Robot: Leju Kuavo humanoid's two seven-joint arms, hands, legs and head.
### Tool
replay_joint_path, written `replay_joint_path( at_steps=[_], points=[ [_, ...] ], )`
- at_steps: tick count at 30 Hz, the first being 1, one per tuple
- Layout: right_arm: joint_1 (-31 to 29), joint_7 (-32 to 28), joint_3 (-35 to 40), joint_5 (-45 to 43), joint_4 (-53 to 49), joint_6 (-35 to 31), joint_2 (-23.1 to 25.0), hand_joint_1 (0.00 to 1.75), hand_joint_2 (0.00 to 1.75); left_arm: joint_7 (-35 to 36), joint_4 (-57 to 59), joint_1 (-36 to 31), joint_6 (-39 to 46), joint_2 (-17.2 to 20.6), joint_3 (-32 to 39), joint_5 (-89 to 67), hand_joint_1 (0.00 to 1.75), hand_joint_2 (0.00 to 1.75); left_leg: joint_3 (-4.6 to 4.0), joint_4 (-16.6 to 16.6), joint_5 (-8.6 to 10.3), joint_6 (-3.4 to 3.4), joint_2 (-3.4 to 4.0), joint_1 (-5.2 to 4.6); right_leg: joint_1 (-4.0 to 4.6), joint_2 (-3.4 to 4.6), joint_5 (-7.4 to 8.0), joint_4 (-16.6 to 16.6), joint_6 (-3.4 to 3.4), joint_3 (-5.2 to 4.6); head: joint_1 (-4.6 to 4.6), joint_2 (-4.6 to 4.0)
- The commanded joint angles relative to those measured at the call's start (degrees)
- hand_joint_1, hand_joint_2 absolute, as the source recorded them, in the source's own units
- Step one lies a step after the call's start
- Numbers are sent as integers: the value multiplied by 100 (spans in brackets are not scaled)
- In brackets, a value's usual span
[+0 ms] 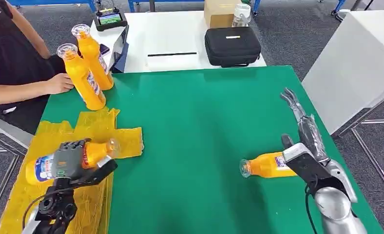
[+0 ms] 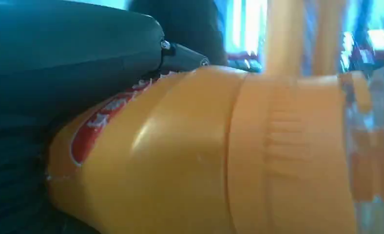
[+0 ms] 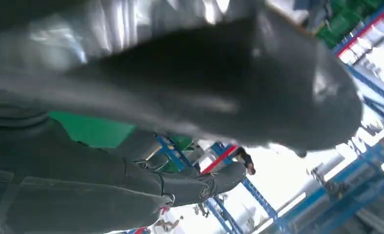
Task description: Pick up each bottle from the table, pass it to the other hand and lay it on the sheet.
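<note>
An orange bottle lies on its side over the yellow sheet at the front left of the green table. My left hand grips it around the middle, cap pointing right. A second orange bottle lies on the green table at the front right, cap pointing left. My right hand is just beyond its base, fingers stretched out and apart, holding nothing. Two more orange bottles stand upright at the back left corner.
A person sits at the left, one hand resting beside the upright bottles. Behind the green table is a white table with a black case, a cardboard box and a small screen. Another white table stands to the right.
</note>
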Motion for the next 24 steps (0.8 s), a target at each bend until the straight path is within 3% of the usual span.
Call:
replay_joint_path(
  at_steps=[1,4,5,7,8,10,15,18,21,24],
  points=[
    [1127,-181,-1057,-7,-492,261,-194,0,0,-94,1846,-395,-117,-59,-1334,-147,175,175,48,-20,-4,6,-33,-16,-14,-46,-22,-10,-3,58,2,0],
    [1278,-252,-1054,121,-572,292,-106,0,0,-255,1717,-424,-506,-73,-1477,281,175,175,73,-13,-15,17,-49,-17,-16,-63,-44,-9,7,96,0,0],
    [1269,-231,-1055,181,-571,289,-113,0,0,-257,1708,-450,-598,-87,-1473,396,0,0,96,-18,-23,25,-52,-22,-17,-72,-53,-12,4,118,-2,0],
    [1292,-147,-1125,316,-613,290,-132,0,0,-460,1536,-507,-752,-40,-1581,687,0,0,127,-20,-42,23,-59,-25,-19,-77,-65,-12,8,151,-4,0],
    [1330,-120,-1190,322,-643,296,-145,0,175,-539,1446,-503,-768,-33,-1575,824,0,0,136,-14,-52,20,-70,-25,-21,-83,-86,-5,1,161,0,0],
    [1507,116,-1405,310,-670,530,-405,0,175,-758,1162,-505,-772,-28,-1568,1170,0,0,164,-12,-63,22,-65,-25,-20,-79,-93,-6,-1,176,-2,0],
    [1564,68,-1538,237,-687,613,-407,0,175,-738,1040,-478,-843,7,-1595,1212,0,0,177,-18,-64,28,-64,-44,-37,-83,-99,-11,8,146,-2,0],
    [1551,67,-1519,241,-691,618,-385,0,175,-740,1044,-469,-846,13,-1603,1210,0,0,186,-20,-60,39,-54,-46,-38,-67,-84,-14,24,208,0,0],
    [1611,210,-1541,382,-700,753,-416,0,175,-821,960,-424,-830,2,-1557,1416,0,0,187,-19,-60,37,-40,-47,-37,-64,-84,-12,17,205,-2,0],
    [1976,325,-1965,485,-759,1098,-450,0,175,-1022,280,-140,-1403,98,-1437,2200,0,0,178,-12,-61,38,-60,-46,-35,-79,-89,-6,22,200,-2,0]
  ],
)
